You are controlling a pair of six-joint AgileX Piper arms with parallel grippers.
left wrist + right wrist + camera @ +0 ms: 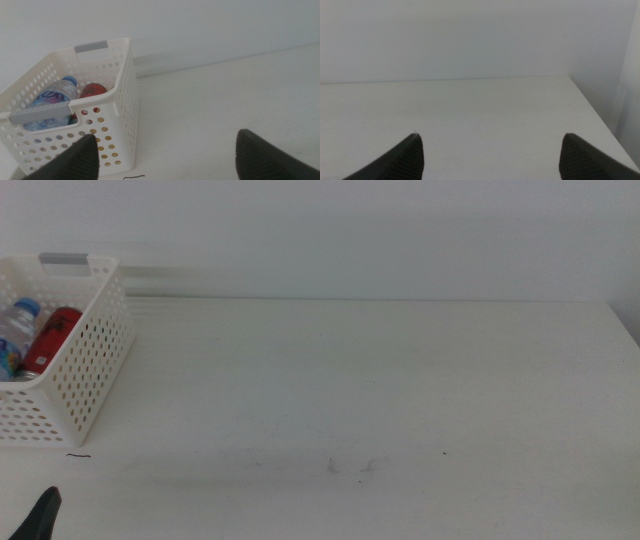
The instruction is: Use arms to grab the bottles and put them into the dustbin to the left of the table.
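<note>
My left tool [165,160] gapes wide, empty, near the white perforated plastic dustbin [122,107] holding the clear blue-capped water bottle [52,95] and slim red soda can [92,90]; my right tool [490,160] gapes empty over the white bench [485,110].

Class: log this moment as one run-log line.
left pincer: open, near dustbin | right pincer: open, waiting | water bottle, red can: binned

The middle view looks down over the table [380,370]; both wrist views sit low, sharing it.
</note>
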